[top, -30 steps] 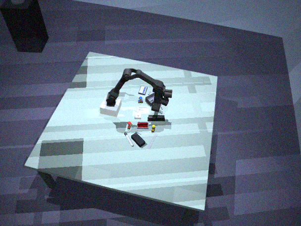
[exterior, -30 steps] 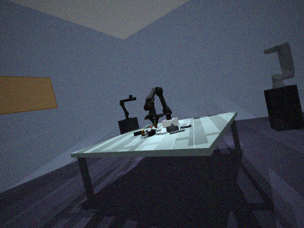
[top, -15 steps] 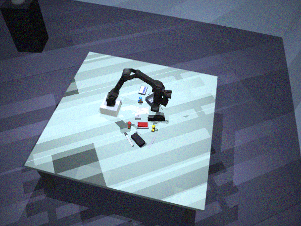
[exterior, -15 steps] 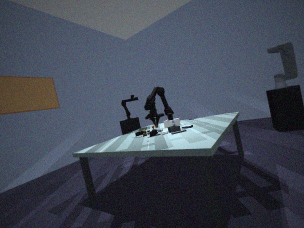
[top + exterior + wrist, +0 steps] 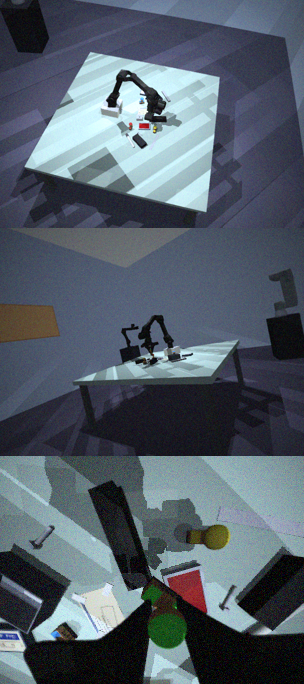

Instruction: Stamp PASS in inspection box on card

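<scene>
My gripper (image 5: 163,603) (image 5: 149,116) (image 5: 150,350) is shut on the green-knobbed stamp (image 5: 166,628). It holds the stamp upright, a little above the table. In the wrist view the stamp's lower end shows just left of the red ink pad (image 5: 189,588) (image 5: 144,126) and right of the cream card (image 5: 102,608) (image 5: 141,111). The card's printed box is faint, and I cannot tell whether it bears a print. In the top view the arm hides the stamp.
A long black bar (image 5: 117,531) (image 5: 158,119) lies beyond the gripper. A yellow-knobbed stamp (image 5: 210,537) (image 5: 154,129), a red-knobbed stamp (image 5: 130,125) and a blue-knobbed stamp (image 5: 142,100) stand around the pad. A white marker (image 5: 130,140), a black box (image 5: 139,140) and a pale ruler (image 5: 154,142) lie nearer the front.
</scene>
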Tool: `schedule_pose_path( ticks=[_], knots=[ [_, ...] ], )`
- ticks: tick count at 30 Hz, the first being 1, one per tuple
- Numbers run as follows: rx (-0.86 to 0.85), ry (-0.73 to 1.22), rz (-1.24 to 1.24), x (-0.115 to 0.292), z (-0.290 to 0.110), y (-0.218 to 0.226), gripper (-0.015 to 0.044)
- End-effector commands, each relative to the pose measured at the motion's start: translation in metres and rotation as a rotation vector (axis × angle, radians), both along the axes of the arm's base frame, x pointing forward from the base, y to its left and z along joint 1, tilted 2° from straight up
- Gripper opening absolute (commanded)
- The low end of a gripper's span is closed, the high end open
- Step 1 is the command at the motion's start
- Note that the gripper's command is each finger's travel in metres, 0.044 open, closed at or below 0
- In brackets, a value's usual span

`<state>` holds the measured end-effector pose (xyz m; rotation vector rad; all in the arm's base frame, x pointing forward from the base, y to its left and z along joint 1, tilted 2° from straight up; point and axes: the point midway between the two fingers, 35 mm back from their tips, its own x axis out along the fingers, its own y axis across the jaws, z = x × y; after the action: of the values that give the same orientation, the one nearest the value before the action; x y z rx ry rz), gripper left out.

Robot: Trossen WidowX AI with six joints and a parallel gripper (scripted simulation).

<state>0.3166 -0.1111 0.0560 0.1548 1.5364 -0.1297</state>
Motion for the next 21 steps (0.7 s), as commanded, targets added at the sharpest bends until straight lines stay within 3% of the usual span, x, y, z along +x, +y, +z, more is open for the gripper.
schedule_pose_path(
  ticks=[1,7,21],
  knots=[
    [0.000,-0.004,0.003,-0.018,0.000,-0.017,0.0000],
    [-0.001,-0.003,0.003,-0.044,-0.002,-0.037,0.0000],
    [0.000,-0.003,0.002,-0.044,-0.009,-0.037,0.0000]
  ],
)
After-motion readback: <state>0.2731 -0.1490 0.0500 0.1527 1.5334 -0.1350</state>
